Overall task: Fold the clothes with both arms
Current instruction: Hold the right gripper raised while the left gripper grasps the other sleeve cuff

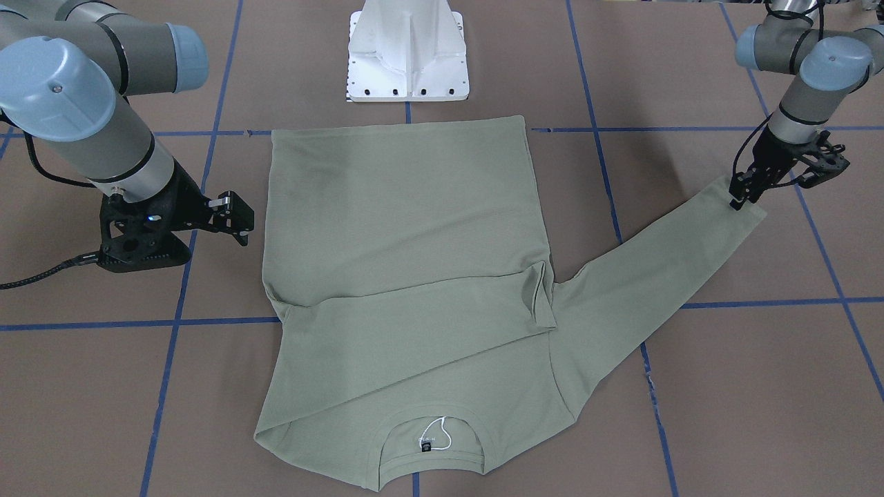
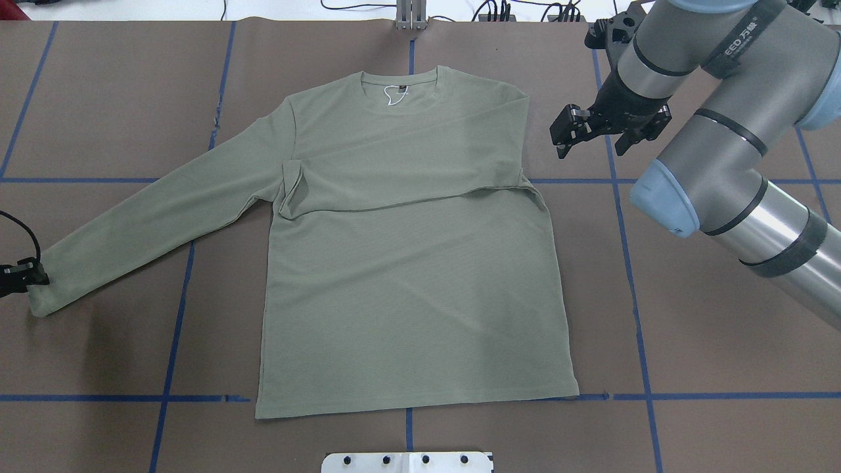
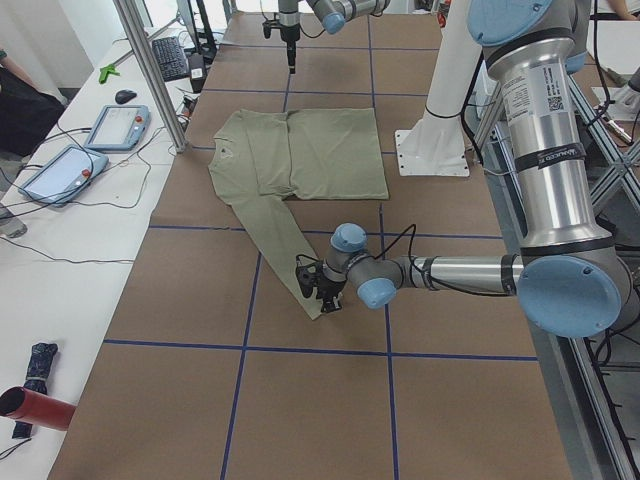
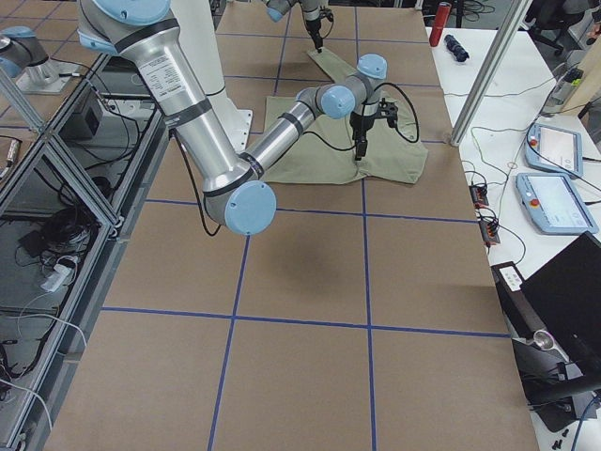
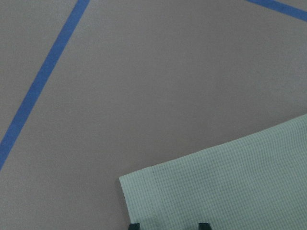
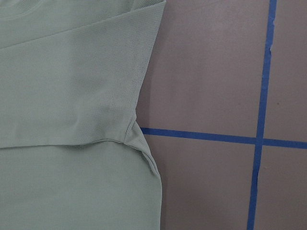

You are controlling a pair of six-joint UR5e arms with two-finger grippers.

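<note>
While half open, gripper point(image 1: 740, 199) (left) touches cuff point(image 5: 217, 183).

Left claw point(image 1: 740, 198) low, right claw point(image 1: 242, 221) aloft, fingers apart on both.

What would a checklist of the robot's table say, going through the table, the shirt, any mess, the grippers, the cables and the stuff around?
Surface: brown table with blue tape lines.
Job's things: green shirt lying flat; one sleeve folded across the chest, the other sleeve stretched out sideways.
Clutter: nothing seen.
Grippers: left gripper half open, tips at the stretched sleeve's cuff; right gripper open, beside the shirt's folded side.
Cables: black cable trailing from the right wrist.
Surroundings: white pedestal; side desk with tablets.
</note>
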